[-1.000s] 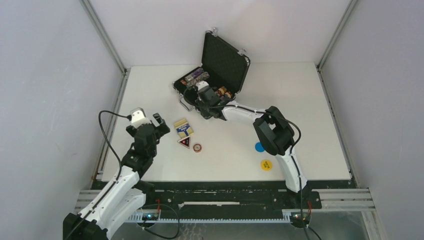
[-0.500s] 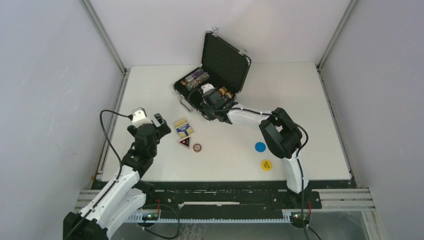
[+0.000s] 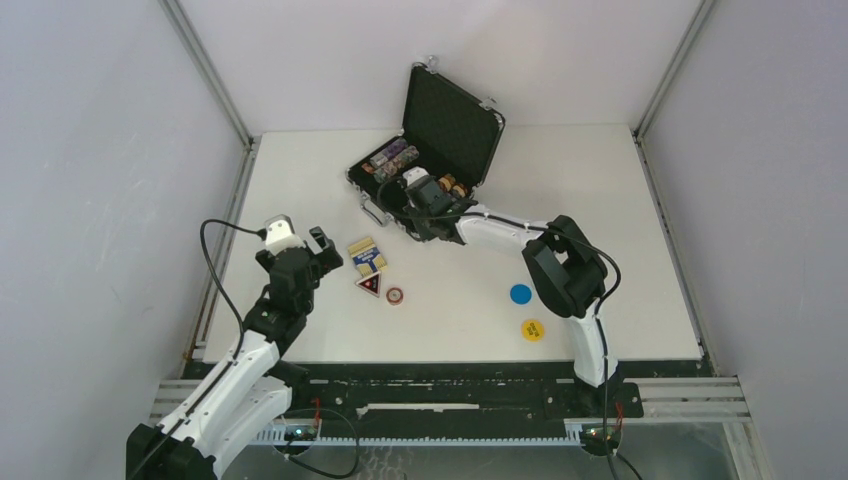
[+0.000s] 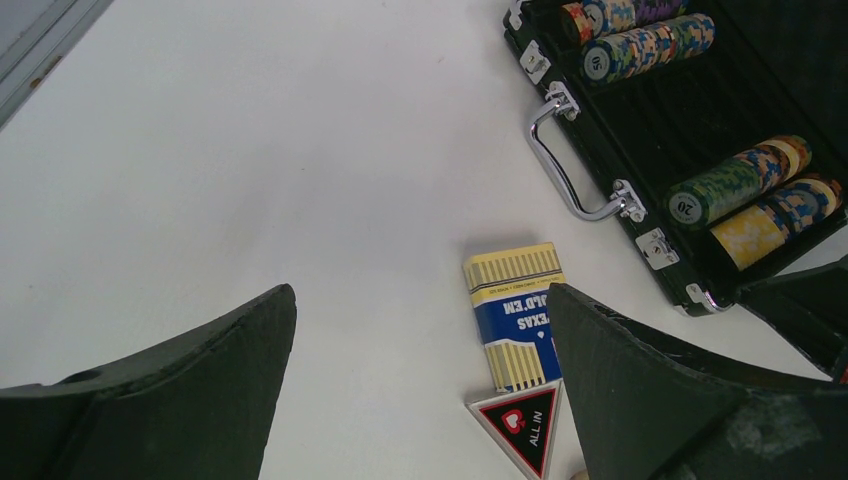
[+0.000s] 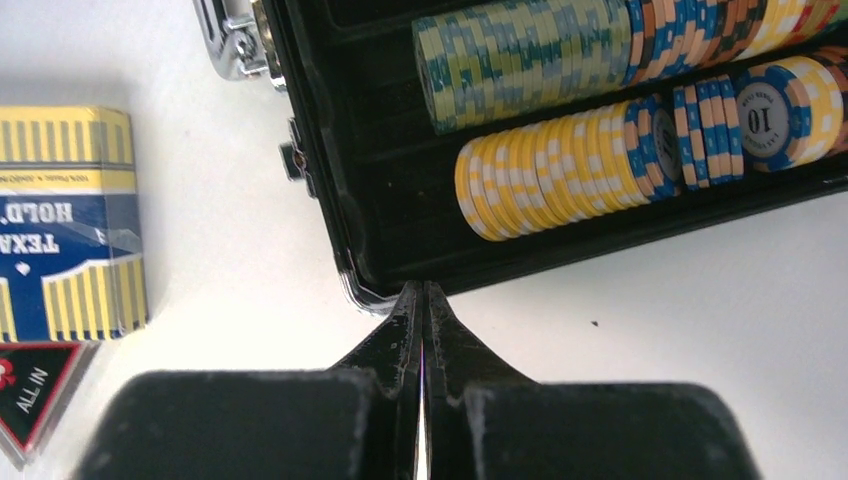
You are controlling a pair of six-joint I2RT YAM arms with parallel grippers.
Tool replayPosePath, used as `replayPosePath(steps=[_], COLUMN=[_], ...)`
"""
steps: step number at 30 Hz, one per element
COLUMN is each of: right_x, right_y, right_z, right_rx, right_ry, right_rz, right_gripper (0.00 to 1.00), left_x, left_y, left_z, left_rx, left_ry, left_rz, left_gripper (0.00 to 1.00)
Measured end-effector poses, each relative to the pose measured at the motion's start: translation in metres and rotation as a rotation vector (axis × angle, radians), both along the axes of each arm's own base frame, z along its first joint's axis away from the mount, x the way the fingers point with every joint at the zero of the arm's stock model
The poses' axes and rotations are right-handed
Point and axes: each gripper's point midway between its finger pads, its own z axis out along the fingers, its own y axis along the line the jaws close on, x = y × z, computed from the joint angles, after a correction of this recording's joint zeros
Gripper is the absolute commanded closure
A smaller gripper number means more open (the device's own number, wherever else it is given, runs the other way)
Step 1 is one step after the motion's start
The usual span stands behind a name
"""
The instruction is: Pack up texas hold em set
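The right arm (image 3: 500, 230) has drawn its closed right pincer (image 5: 421, 300) toward 4 o'clock, off the rows of multicoloured poker chips (image 3: 392, 155) and down to the near corner of the small black briefcase with silver trim (image 3: 450, 110). Its elbow has swung out the same way, fully uncovering the blue round token (image 3: 520, 293) on the tabletop (image 3: 600, 200). The briefcase's raised lid has crept slightly toward 3 o'clock.

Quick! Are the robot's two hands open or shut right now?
Left gripper: open, holding nothing.
Right gripper: shut, holding nothing, tips at the briefcase corner.
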Motion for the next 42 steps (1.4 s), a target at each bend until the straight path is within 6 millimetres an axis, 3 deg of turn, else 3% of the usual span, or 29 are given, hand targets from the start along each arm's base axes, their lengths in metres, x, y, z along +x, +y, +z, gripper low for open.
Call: replayPosePath(steps=[4,10,16,21,28,31,35,42], right_x=[-0.01,-0.039,-0.047,-0.041,-0.006,0.007,0.014,0.006], right_y=[-0.015,-0.05,-0.049,-0.037,-0.002,0.012,0.023,0.016], right_z=[-0.003,-0.034,-0.032,-0.015,0.047,0.059,0.041,-0.01], right_rx=[-0.073,-0.201,-0.177,-0.136,-0.023,0.008,0.01,-0.054], right_ry=[0.06,0.235,0.266,0.244,0.116,0.086,0.112,0.213], right_rz=[0.005,0.007,0.028,0.045,0.07,0.081,0.099,0.098], right_gripper=[1.0,1.0,1.0,1.0,1.0,1.0,1.0,1.0], left_x=[0.0,0.0,0.0,0.0,0.0,0.0,0.001,0.001], left_y=[0.0,0.0,0.0,-0.001,-0.001,-0.001,-0.001,0.0], left_z=[0.0,0.0,0.0,0.0,0.0,-0.001,-0.005,-0.005], left_rx=[0.0,0.0,-0.001,-0.002,-0.001,0.0,0.005,0.007], left_ry=[0.0,0.0,0.0,0.0,0.001,0.004,0.017,0.019], left_rz=[0.0,-0.001,-0.002,-0.003,-0.003,-0.003,-0.003,-0.001], left_gripper=[0.0,0.0,0.0,0.0,0.0,0.0,0.0,0.0])
